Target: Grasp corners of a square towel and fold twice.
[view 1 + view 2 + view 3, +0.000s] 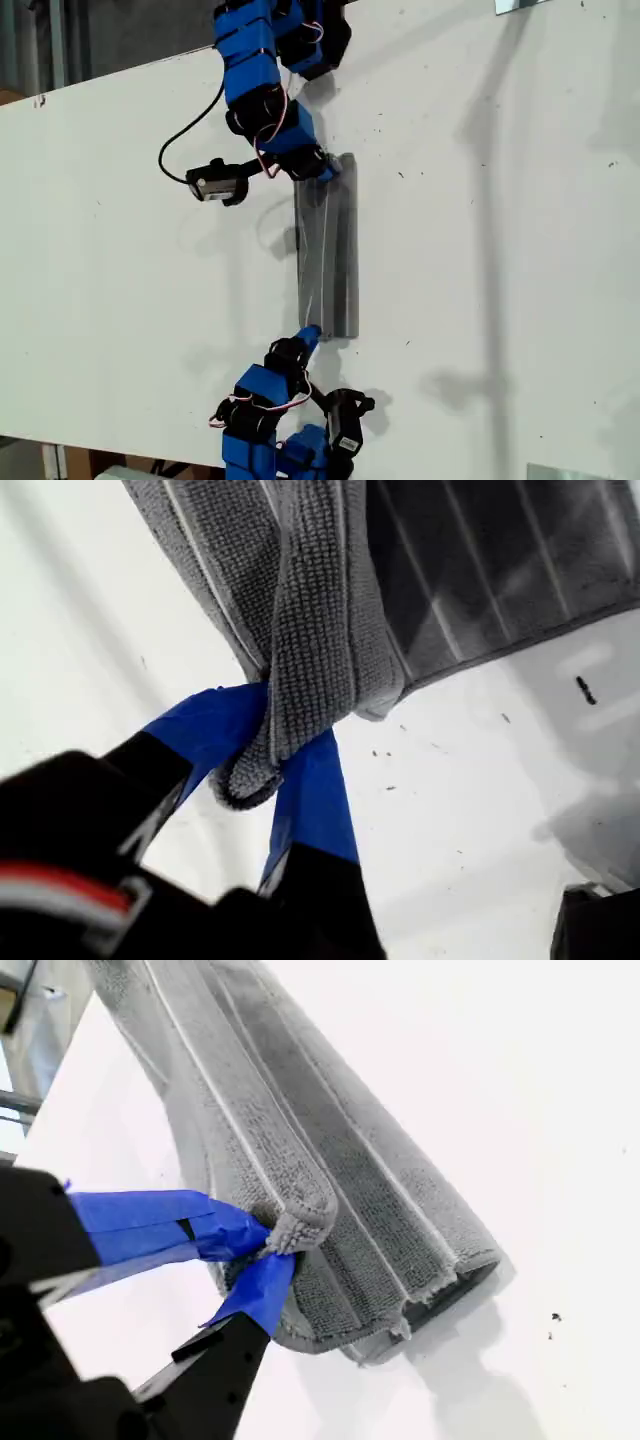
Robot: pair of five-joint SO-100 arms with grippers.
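Across the middle of the white table (480, 250), the towel (328, 250) lies folded into a narrow grey strip running between my two arms in the exterior view. My first gripper (268, 752) has its blue fingers (315, 800) closed tight around a bunched corner (300, 695) of the striped cloth, the fabric pinched into a thick rope that curls out just below the tips. My second gripper (265, 1245) is likewise clamped, its blue-taped fingers (160, 1222) nipping a rounded corner (298, 1222) of an upper fold, lifted slightly off the layers beneath. The wrist views do not settle which arm in the exterior view is which; one gripper (318, 170) meets the strip's far end, the other (305, 337) its near end, each touching the cloth.
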